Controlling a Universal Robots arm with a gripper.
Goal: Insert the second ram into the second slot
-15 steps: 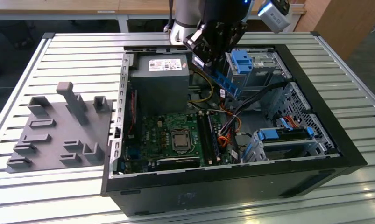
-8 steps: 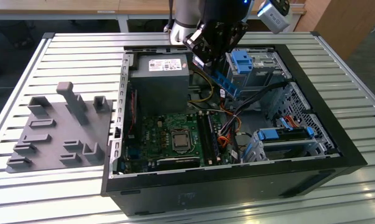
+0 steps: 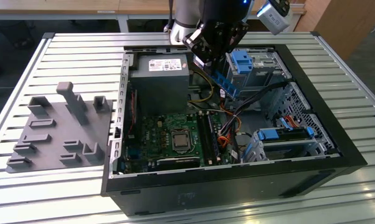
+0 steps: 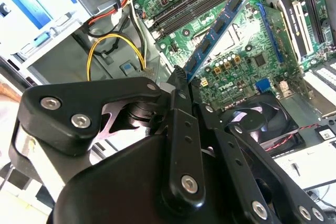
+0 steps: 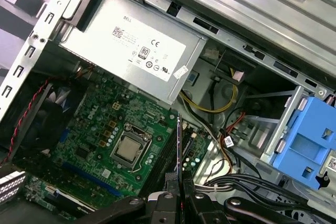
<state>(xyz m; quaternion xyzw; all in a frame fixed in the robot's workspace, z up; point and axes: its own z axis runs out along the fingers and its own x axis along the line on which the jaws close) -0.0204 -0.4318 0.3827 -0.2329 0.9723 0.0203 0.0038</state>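
Gripper (image 3: pixel 209 59) is clenched near the middle of the ram stick (image 4: pixel 218 24), so it sticks out on both sides of the fingers. The stick is in the air above the motherboard, not seated. It is turned at an angle to the memory slots (image 4: pixel 184 6) (probably still to be lined up). My guess is the middle grip leaves the contact edge clear.
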